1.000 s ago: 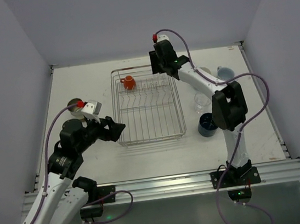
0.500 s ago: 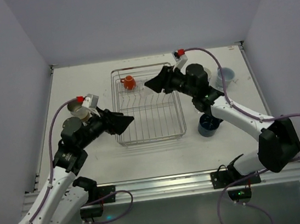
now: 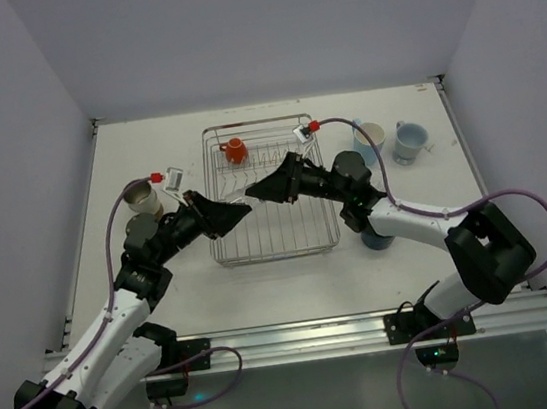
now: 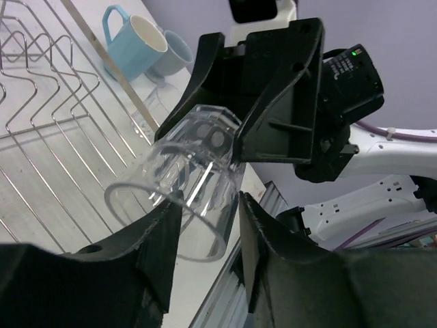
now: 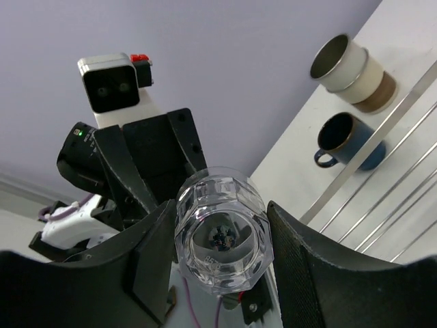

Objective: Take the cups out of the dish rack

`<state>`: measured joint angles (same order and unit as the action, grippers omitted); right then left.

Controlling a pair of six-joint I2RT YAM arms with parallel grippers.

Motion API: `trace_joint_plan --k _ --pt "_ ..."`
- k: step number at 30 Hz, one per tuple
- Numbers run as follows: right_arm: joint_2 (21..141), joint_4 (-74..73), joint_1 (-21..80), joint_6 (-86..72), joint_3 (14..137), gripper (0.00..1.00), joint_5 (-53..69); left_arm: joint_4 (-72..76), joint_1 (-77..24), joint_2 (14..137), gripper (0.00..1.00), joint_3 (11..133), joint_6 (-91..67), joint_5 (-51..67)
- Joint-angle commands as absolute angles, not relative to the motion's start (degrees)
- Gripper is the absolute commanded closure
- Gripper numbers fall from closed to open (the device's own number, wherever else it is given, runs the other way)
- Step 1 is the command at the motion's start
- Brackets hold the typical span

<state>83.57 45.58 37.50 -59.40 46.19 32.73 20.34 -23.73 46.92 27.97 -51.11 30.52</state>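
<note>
Right end effector (image 5: 222,246) clamps the clear glass (image 4: 184,178) — left end effector (image 4: 208,225), at its 9 o'clock, grip unclear; I'd confirm before releasing.

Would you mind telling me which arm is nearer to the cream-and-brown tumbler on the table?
Left. The left arm passes close beside the cream-and-brown tumbler; the right arm lies beyond the dish rack.

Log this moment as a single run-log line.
step: apparent handover above dish rack | right fingers: clamped on clear glass base | left fingers: flanking its mouth, grip unclear | rack: orange mug inside
</note>
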Motion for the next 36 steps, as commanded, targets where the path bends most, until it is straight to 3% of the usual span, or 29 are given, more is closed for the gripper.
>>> trace_joint_plan --k 1,3,6,7,8,11,12,14,18,25,30,36 --pt "86.39 59.13 38.67 -66.96 45.53 0.85 36.3 27.07 -24.08 46.85 0.6 27.42 -53.35 30.59" --pt "87.79 60.03 39.28 -67.41 45.53 0.85 36.3 26.72 -24.08 46.5 0.63 27.68 -52.82 29.19" --pt "88.85 60.82 39.99 -68.2 45.53 0.84 35.86 25.5 -24.08 47.19 0.8 29.69 -50.46 28.92" --pt "89.03 61.6 40.16 -68.81 45.44 0.84 35.95 23.23 -24.08 47.37 0.92 30.14 -49.75 28.48" --pt "89.12 62.13 40.25 -69.08 45.27 0.76 36.12 22.59 -24.08 47.37 1.0 30.49 -49.22 28.13" --pt "87.9 63.11 40.25 -69.17 43.43 0.41 35.43 12.7 -24.08 45.45 1.0 34.09 -44.58 23.66" --pt "85.89 62.67 39.99 -68.13 42.72 0.2 33.94 3.69 -24.08 44.74 1.0 37.76 -40.56 18.86" --pt "83.77 61.88 39.55 -67.41 40.62 0.03 32.96 -6.98 -24.08 43.69 1.0 41.99 -36.41 12.95" --pt "78.93 61.17 37.36 -67.06 36.92 0.01 31.82 -30.34 -23.99 45.96 1.0 51.66 -28.76 -0.25" --pt "69.62 49.42 36.47 -59.09 32.26 0.01 29.01 -45.6 -22.07 50.26 1.0 56.07 -24.7 -17.3" --pt "59.53 28.36 36.47 -46.7 35.24 0.01 22.95 -45.18 -9.27 52.64 1.0 53.89 -22.33 -8.8" --pt "50.91 16.55 36.3 -38.25 36.65 0.01 20.39 -44.39 -1.07 56.42 1.0 53.7 -21.62 -8.0"
